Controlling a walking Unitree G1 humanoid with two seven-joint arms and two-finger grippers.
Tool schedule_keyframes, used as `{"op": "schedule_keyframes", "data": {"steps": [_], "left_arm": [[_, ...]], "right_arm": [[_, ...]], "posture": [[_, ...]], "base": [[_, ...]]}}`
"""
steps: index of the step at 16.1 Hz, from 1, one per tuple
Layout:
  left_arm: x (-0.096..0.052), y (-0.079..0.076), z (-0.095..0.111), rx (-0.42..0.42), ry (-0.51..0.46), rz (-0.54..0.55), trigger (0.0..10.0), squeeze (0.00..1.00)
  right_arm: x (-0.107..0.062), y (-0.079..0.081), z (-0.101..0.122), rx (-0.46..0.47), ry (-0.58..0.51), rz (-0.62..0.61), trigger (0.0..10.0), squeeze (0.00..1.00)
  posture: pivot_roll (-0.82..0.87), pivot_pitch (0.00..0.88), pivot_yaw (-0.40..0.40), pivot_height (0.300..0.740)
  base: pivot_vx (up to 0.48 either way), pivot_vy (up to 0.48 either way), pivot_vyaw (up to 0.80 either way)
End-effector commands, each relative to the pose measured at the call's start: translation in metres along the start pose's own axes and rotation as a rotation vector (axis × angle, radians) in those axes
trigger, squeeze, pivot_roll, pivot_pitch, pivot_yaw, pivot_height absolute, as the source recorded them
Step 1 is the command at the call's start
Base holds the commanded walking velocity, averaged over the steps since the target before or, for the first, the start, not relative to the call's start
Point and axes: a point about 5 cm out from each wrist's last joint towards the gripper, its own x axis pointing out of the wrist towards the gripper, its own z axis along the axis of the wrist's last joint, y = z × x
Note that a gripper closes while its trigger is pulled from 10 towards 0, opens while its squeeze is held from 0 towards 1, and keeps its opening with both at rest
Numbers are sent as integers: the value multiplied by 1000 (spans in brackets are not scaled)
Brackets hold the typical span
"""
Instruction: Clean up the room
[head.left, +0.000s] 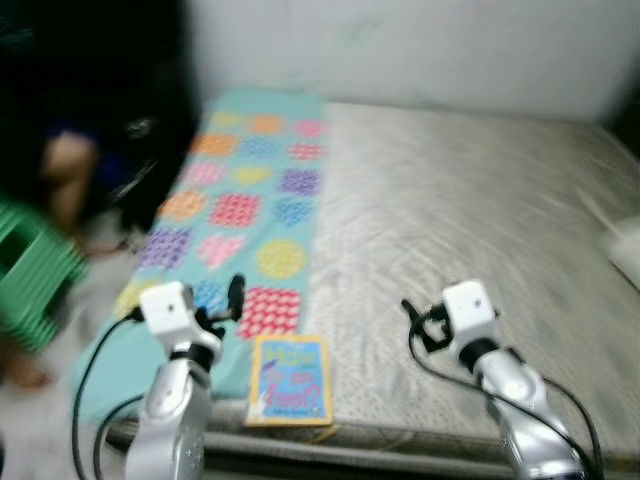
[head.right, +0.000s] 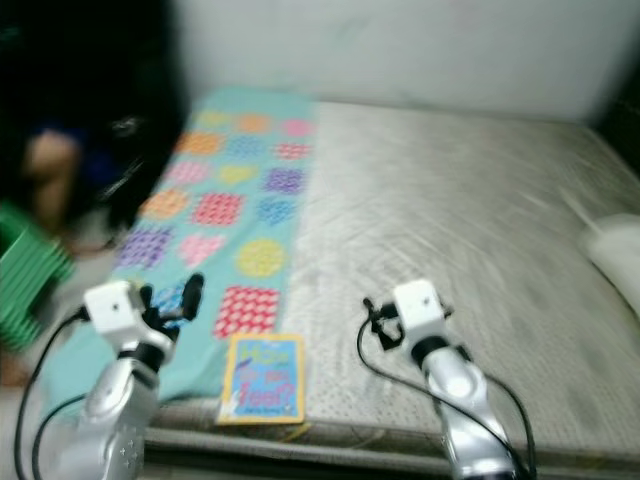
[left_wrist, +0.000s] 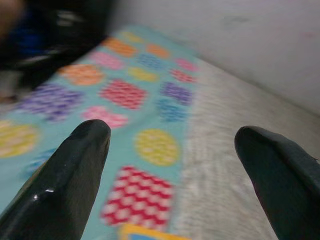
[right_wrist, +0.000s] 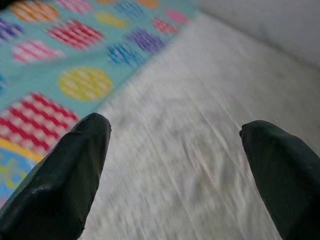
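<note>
looking down from the left eye view, one book (head.left: 290, 381) with a yellow border lies flat at the near edge of the mattress (head.left: 470, 220), its long axis running away from the robot, half on the one patterned teal blanket (head.left: 240, 200) and half on bare mattress. the left gripper (head.left: 226, 305) hovers just up and to the left of the book, near it but apart; the right gripper (head.left: 418, 322) hangs well off to the book's right over bare mattress. by my judgement the left arm is the nearer one, so a reach down and slightly rightward would be the move. a green stool (head.left: 30, 270) and a person's legs sit blurred at the far left, and something pale, possibly a pillow (head.left: 625, 250), at the right edge

the right eye view shows the same layout: one book, two grippers, neither touching it

in the left wrist view the two black fingers (left_wrist: 70, 185) stand wide apart with nothing between them, so that gripper is released and empty; a yellow corner of the book shows low between them, with the blanket's coloured patches beyond

in the right wrist view the fingers (right_wrist: 60, 180) are likewise spread and empty, aimed over grey mattress, with the blanket and a blue-and-yellow sliver of the book off to one side
</note>
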Motion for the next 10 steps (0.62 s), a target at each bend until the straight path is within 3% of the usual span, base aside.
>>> {"op": "schedule_keyframes", "data": {"steps": [1,2,5,7,10], "left_arm": [[-2,5,-3,-24,22,30,10000,0],[-2,5,-4,-30,24,32,10000,0],[-2,5,-4,-33,25,32,10000,0],[-3,5,-4,-32,27,28,10000,0],[-2,5,-4,-28,32,24,10000,0]], "right_arm": [[0,5,-3,15,15,16,10000,0],[-1,5,-3,15,17,15,10000,0],[-1,5,-4,16,19,15,10000,0],[-1,5,-4,19,22,15,10000,0],[-2,5,-5,19,24,15,10000,0]], "posture": [[-119,0,-42,740],[-120,0,-41,740],[-121,0,-42,740],[-121,0,-41,740],[-121,0,-41,740]], "base": [[0,0,0],[0,0,0],[0,0,-800],[0,311,-800],[0,476,0]]}}
